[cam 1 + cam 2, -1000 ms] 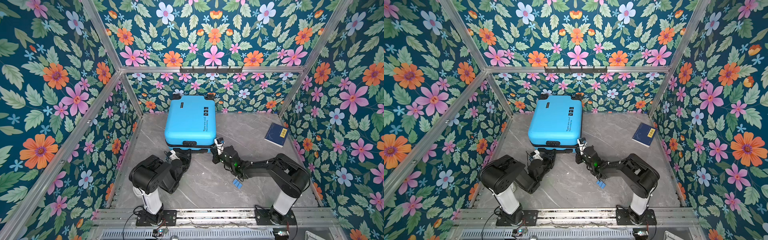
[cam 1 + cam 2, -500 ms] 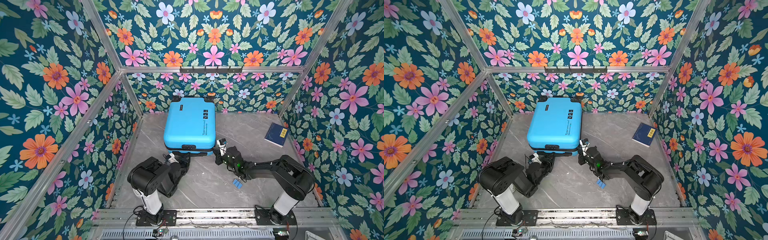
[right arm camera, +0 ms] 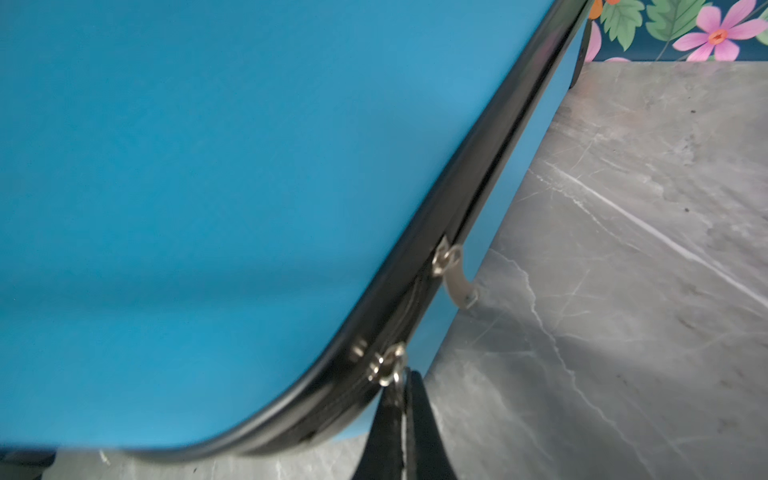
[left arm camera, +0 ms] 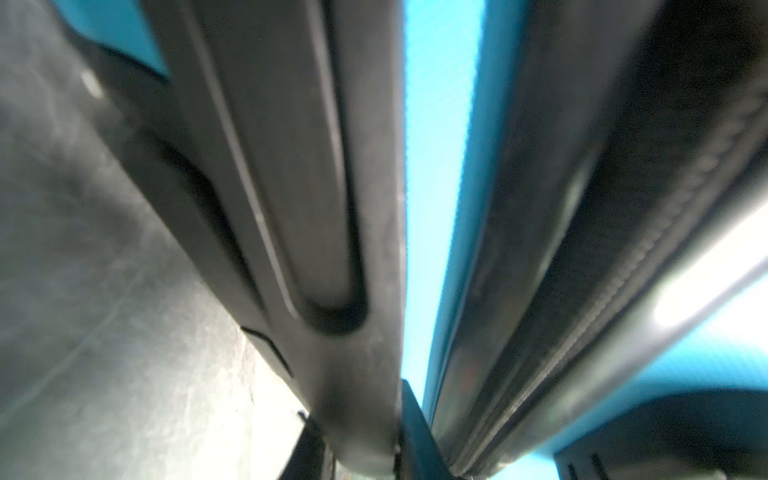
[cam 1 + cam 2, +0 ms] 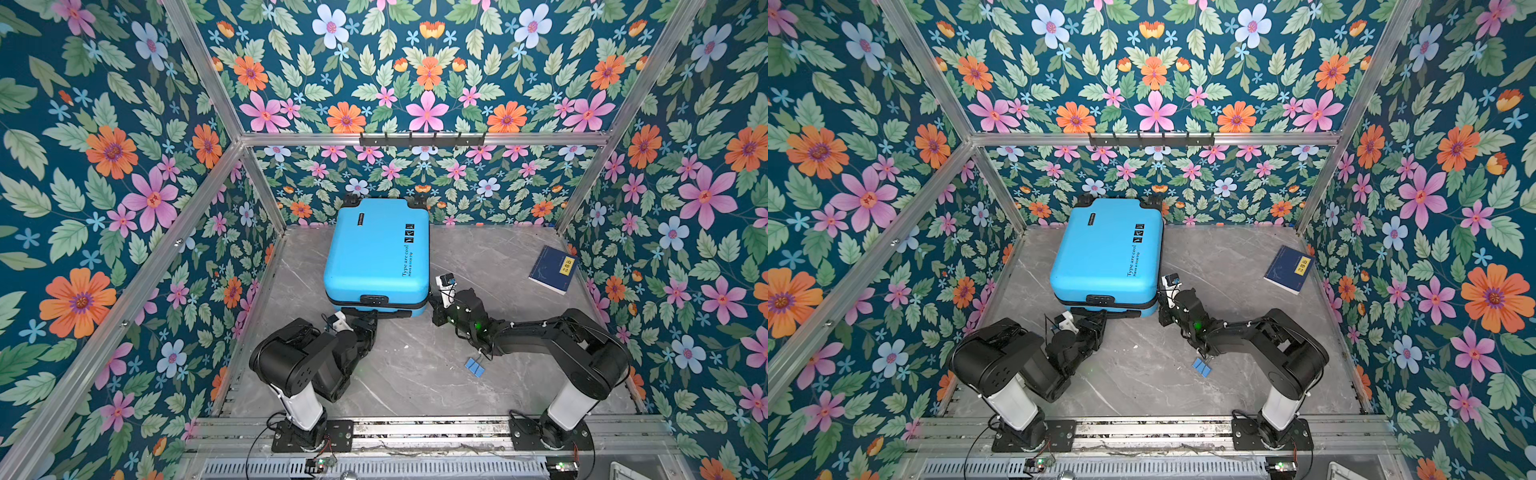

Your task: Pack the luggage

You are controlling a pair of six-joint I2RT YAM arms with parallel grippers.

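Observation:
The luggage [image 5: 376, 257] [image 5: 1106, 253] is a sky-blue hard-shell suitcase lying flat and closed on the grey table, wheels toward the back wall. At its near edge my left gripper [image 5: 368, 318] [image 5: 1098, 318] [image 4: 363, 453] is shut on the black carry handle [image 4: 291, 166], which fills the space between the fingers. My right gripper [image 5: 436, 309] [image 5: 1163, 311] [image 3: 403, 399] sits at the near right corner, shut on a silver zipper pull [image 3: 388, 368]. A second zipper pull [image 3: 455, 270] hangs free further along the black zipper band.
A dark-blue book [image 5: 555, 270] [image 5: 1289, 269] lies near the right wall. Small blue clips [image 5: 475, 367] [image 5: 1201, 368] lie on the table under the right forearm. Flowered walls enclose the table on three sides.
The luggage has slid a little toward the near edge of the table. My left gripper has drawn back with it and my right has moved a little to the right, each keeping its hold.

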